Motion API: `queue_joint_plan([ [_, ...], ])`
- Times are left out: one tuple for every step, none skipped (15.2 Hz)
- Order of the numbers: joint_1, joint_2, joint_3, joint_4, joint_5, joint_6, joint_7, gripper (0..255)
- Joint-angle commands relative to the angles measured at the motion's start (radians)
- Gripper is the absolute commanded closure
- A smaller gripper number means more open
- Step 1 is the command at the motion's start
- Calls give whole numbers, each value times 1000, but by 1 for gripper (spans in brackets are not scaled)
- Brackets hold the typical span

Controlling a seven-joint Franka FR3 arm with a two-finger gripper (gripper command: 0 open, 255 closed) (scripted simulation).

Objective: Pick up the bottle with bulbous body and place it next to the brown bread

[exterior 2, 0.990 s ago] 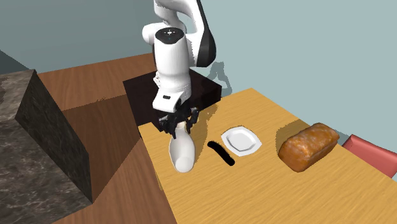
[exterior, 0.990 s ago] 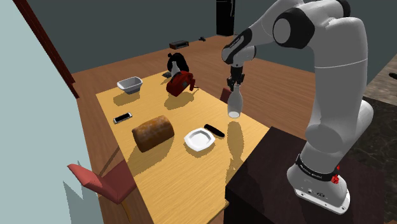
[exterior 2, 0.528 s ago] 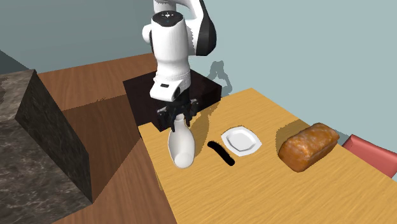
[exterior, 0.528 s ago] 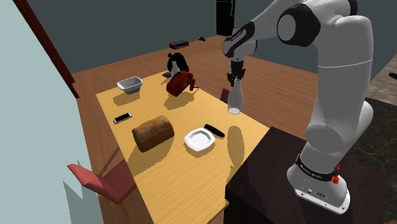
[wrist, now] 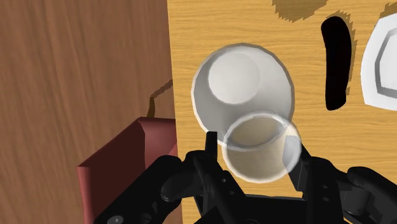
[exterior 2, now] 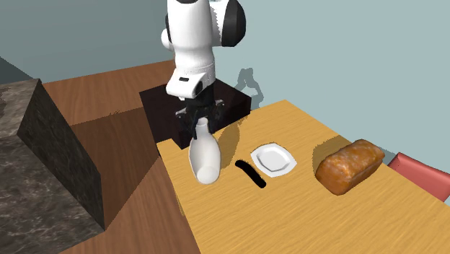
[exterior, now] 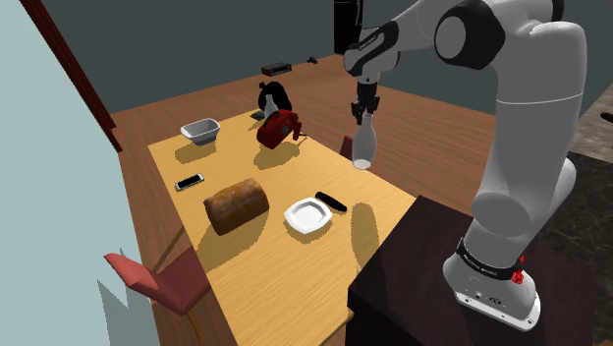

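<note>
Plainly the gripper [exterior: 365, 106] is clamped on the neck of the white bottle [exterior: 362, 149], which hangs upright, round body downward, apparently clear of the table [exterior: 265, 285] near its edge. The bread [exterior: 236, 204] lies well off toward the shoulder view's left, beyond the plate [exterior: 306, 213].

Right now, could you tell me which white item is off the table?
The bulbous bottle, clasped at its neck by the gripper, hangs in the air; the plate and the small tub rest on the table.
</note>
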Motion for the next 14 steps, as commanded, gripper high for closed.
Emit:
queue_joint_plan([
  [1,-11,-1,15,-4,-25,3,255],
  [1,-15,-2,22,-6,-37,5,255],
  [2,-20,-3,30,-8,-49,6,255],
  [2,-24,-3,38,-10,-61,8,255],
  [2,-28,-4,46,-12,-73,9,255],
  [2,-32,-4,55,-13,-85,10,255],
  [2,-36,-5,63,-15,-97,11,255],
  [3,-39,-5,72,-16,-109,12,255],
  [3,-42,-6,82,-18,-122,13,255],
  [3,-45,-6,91,-19,-134,14,255],
  [3,-48,-6,101,-20,-147,15,255],
  [3,-51,-7,111,-21,-159,16,255],
  [3,-53,-7,121,-22,-172,17,255],
  [3,-55,-7,132,-23,-184,18,255],
])
